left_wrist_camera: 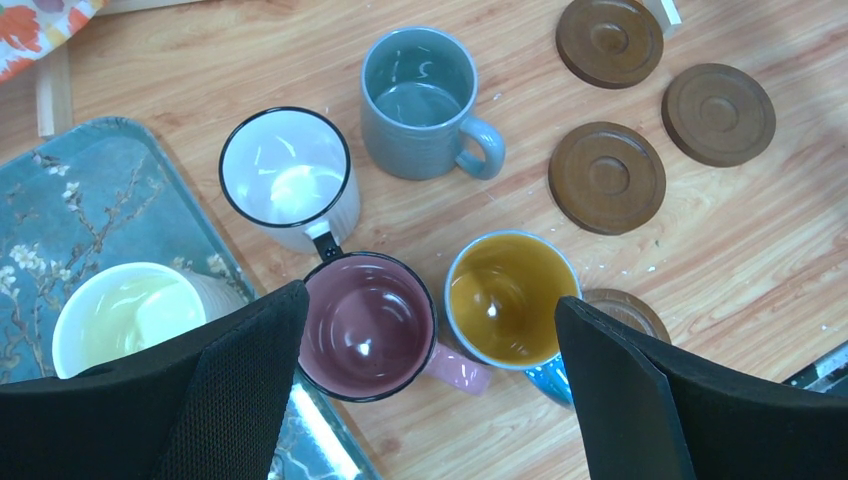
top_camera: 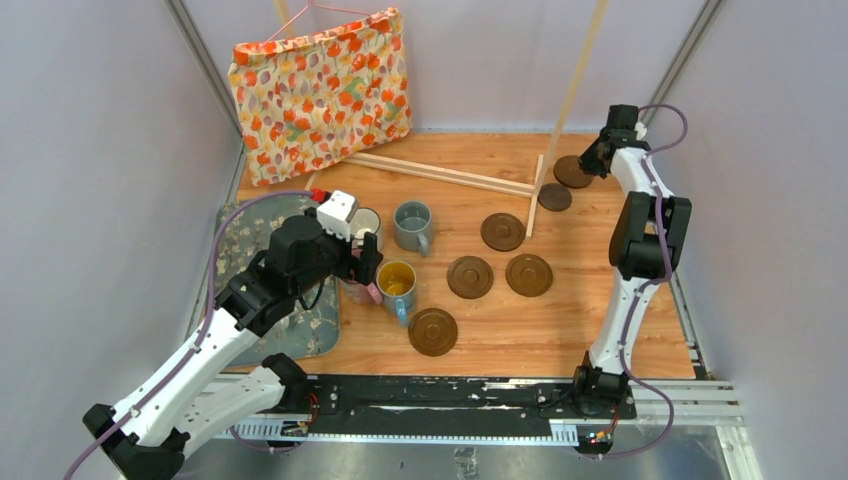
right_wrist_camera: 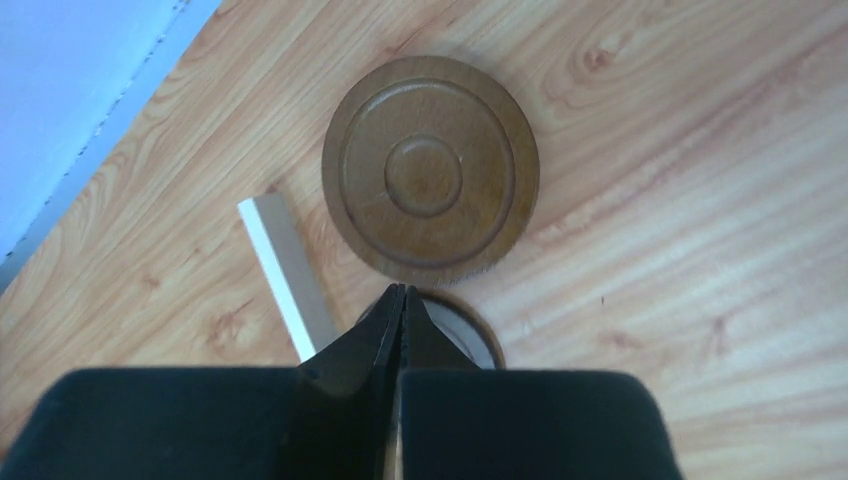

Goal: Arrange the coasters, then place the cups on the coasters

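Desk: a light wooden desk (top_camera: 600, 330) carried six thin round dark-brown grooved coasters and a cluster of handled ceramic mugs.
Coasters: four lay loosely spread mid-desk, the nearest coaster (top_camera: 433, 331) towards 6 o'clock. Two sat close together, apart from the rest, at about 1 o'clock.
Right fingers (right_wrist_camera: 385, 345): pressed together, with nothing visible between them. Their tips hung over the rim of the half-hidden coaster (right_wrist_camera: 465, 335). The ringed coaster (right_wrist_camera: 430, 175) lay just beyond at 12 o'clock, and a white strip (right_wrist_camera: 290, 270) lay at 10 o'clock.
Left fingers (left_wrist_camera: 230, 390): spread wide and empty, poised above the pink mug (left_wrist_camera: 368, 325) and the blue mug with yellow inside (left_wrist_camera: 510, 300).
Mugs: the grey-blue mug (left_wrist_camera: 420, 100) stood at 12 o'clock of that pair and the white dark-rimmed mug (left_wrist_camera: 285, 170) at 10 o'clock. The cream mug (left_wrist_camera: 125, 315) stood at 9 o'clock on the grey floral mat (left_wrist_camera: 40, 200). None stood on a coaster.
Stage: arranging looked unfinished, with the far pair not yet among the others.
Risk, right: the closed tips seemed to have missed the thin rim, so lifting would probably leave the disc behind. Pressing down could skid it against its neighbour or the strip.
Risk, left: the mugs were tightly packed, so a descending finger could strike a neighbouring rim or handle and tip a mug.
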`<state>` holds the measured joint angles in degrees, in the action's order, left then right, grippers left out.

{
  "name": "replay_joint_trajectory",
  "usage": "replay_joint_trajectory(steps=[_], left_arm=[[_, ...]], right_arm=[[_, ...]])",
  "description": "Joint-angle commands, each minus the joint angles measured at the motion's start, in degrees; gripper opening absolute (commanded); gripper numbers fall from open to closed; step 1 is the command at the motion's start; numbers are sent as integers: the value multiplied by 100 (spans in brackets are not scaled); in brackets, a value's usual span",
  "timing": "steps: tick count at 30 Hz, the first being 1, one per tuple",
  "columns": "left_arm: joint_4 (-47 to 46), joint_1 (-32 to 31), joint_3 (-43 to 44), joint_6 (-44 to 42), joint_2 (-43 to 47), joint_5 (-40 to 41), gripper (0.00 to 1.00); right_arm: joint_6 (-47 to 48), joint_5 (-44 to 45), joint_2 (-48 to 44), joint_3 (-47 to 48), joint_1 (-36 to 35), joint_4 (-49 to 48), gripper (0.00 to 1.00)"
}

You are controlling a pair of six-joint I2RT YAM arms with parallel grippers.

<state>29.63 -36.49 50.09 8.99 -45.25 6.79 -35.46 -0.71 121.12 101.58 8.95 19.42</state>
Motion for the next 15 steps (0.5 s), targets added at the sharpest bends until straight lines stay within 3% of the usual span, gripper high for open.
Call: replay_joint_trajectory(steps=[1, 8, 15], left_arm=[[-79, 37, -7, 15, 56, -59, 100], [-63, 37, -21, 6, 52, -7, 100], [-58, 37, -25, 6, 32, -11, 100]], right_arm=[[246, -230, 659, 713, 160, 497, 0], [394, -398, 1659, 1849, 166, 1014, 0], [530, 12, 2016, 2132, 164, 1539, 0]])
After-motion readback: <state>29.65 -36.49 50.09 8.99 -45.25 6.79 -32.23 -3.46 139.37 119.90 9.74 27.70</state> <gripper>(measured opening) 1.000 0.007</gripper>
